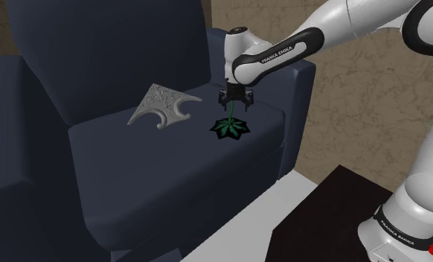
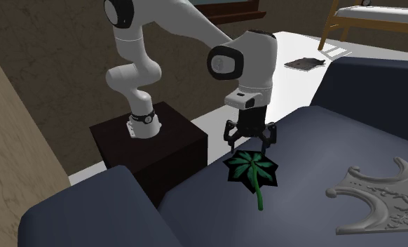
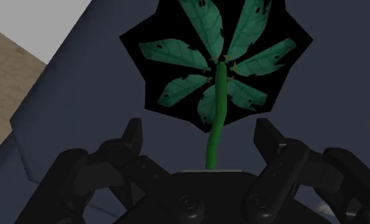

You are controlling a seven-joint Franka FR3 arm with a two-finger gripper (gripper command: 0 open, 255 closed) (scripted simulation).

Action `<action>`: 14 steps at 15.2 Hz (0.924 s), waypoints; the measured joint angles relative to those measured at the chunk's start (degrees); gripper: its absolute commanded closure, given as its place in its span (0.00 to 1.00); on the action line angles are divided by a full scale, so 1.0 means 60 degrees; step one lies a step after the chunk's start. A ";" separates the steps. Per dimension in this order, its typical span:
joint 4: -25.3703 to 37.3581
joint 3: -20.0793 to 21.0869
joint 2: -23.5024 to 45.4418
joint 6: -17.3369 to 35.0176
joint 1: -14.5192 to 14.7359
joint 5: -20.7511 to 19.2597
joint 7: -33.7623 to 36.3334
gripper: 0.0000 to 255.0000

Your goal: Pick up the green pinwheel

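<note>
Fingers (image 3: pixel 134 137) apart: the gripper (image 2: pixel 250 144) hangs just above the green pinwheel (image 2: pixel 252 168) on the armchair seat (image 1: pixel 148 164) — stem between them, untouched.

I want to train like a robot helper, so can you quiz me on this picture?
1. True or false: the claw is shut on the pinwheel.
2. The pinwheel lies on: A a table, B the armchair, C a shelf.
3. What colour is the ornament beside the pinwheel?

Key: 1 false, the claw is open, with the stem between its fingers. 2 B. 3 grey.
</note>
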 measured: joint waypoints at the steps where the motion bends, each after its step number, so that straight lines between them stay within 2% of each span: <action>1: 0.0330 -0.0073 0.0310 -0.0010 0.0081 -0.0199 0.0333 0.00; 3: 0.1210 -0.0254 0.0998 -0.0169 0.0207 -0.0525 0.0787 0.00; 4: 0.1324 -0.0301 0.1148 -0.0130 0.0252 -0.0615 0.0940 0.00; 11: 0.1105 -0.0425 0.1563 0.0475 0.0336 -0.0904 0.1323 0.00; 12: 0.1067 -0.0432 0.1578 0.0525 0.0335 -0.0919 0.1339 1.00; 14: 0.1039 -0.0437 0.1593 0.0568 0.0337 -0.0934 0.1356 1.00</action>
